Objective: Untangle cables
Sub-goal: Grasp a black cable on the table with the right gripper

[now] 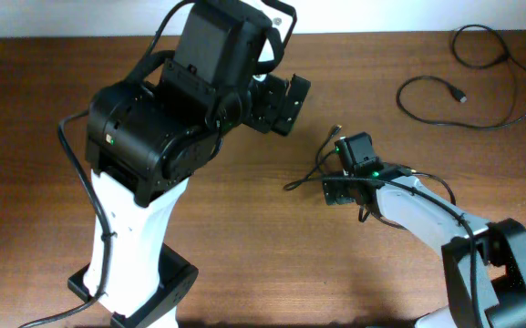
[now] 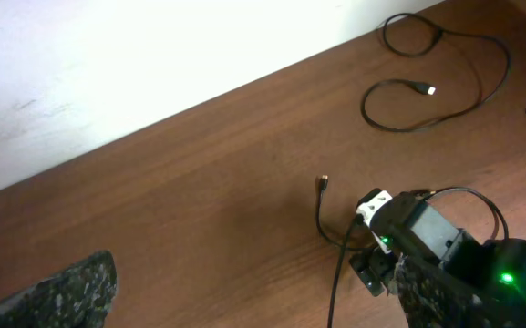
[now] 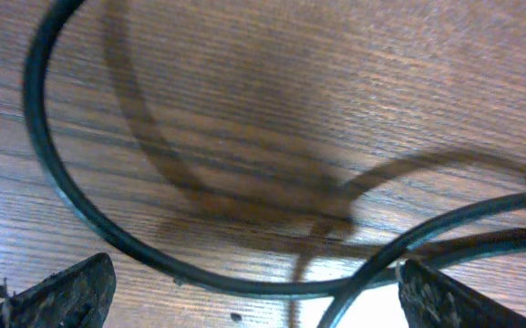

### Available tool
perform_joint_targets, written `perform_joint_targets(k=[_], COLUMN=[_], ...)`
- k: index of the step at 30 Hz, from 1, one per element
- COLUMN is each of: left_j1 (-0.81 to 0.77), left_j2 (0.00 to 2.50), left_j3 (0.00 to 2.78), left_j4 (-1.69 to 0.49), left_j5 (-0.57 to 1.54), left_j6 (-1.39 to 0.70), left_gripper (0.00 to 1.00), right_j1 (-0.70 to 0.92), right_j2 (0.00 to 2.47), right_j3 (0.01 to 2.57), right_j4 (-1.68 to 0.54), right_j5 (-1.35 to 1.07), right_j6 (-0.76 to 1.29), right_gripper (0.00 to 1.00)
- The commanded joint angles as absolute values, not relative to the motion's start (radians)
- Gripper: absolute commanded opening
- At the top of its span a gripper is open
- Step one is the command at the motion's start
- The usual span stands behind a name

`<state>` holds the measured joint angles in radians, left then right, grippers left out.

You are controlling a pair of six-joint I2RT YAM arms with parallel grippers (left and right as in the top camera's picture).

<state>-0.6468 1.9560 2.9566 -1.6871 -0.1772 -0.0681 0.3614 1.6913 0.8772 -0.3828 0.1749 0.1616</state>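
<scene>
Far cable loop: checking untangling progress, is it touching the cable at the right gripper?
Apart. Overhead shows bare table between the far cable loop and the cable at the right gripper.

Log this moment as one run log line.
left gripper: open, raised, empty | right gripper: open, low over looped cable | second cable: lying apart, untouched

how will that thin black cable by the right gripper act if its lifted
Probably floppy: the black cable lies in loose curves, so it should sag from a single grip. Likely light, being thin. Strands cross under the right gripper, so lifting may drag another along.
</scene>
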Motion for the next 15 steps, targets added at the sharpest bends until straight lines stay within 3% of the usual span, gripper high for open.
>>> perform_joint_targets(k=[1, 6, 7, 9, 10, 12, 15], left_j1=[-0.645, -0.645, -0.645, -0.645, -0.645, -0.645, -0.645], left_j2=[1.948, 1.948, 1.948, 1.948, 1.948, 1.948, 1.948], left_j3=[2.965, 2.965, 2.965, 2.965, 2.965, 2.965, 2.965], left_j4=[-1.688, -1.688, -1.688, -1.688, -1.688, -1.688, -1.688], left_j5=[-0.192, -0.192, -0.192, -0.197, -0.207, -0.211, -0.211], left_j6=[-0.052, -0.052, -0.052, -0.052, -0.052, -0.052, -0.052], left_gripper=[0.99, 0.99, 0.99, 0.99, 0.99, 0.99, 0.99], right_j1=[0.356, 0.356, 0.356, 0.345, 0.339, 0.319, 0.281], right_j2=[1.739, 1.77, 1.77, 1.77, 1.77, 1.77, 1.77], right_j3=[0.868, 0.868, 0.868, 0.869, 0.869, 0.869, 0.868], right_j4=[-0.368, -0.342, -0.338, -0.328, -0.328, -0.332, -0.34], right_j5=[0.169, 0.169, 0.17, 0.169, 0.168, 0.168, 0.168], right_j6=[0.173, 0.17, 0.168, 0.166, 0.166, 0.166, 0.167], right_gripper=[0.98, 0.99, 0.81, 0.22, 0.1, 0.04, 0.04])
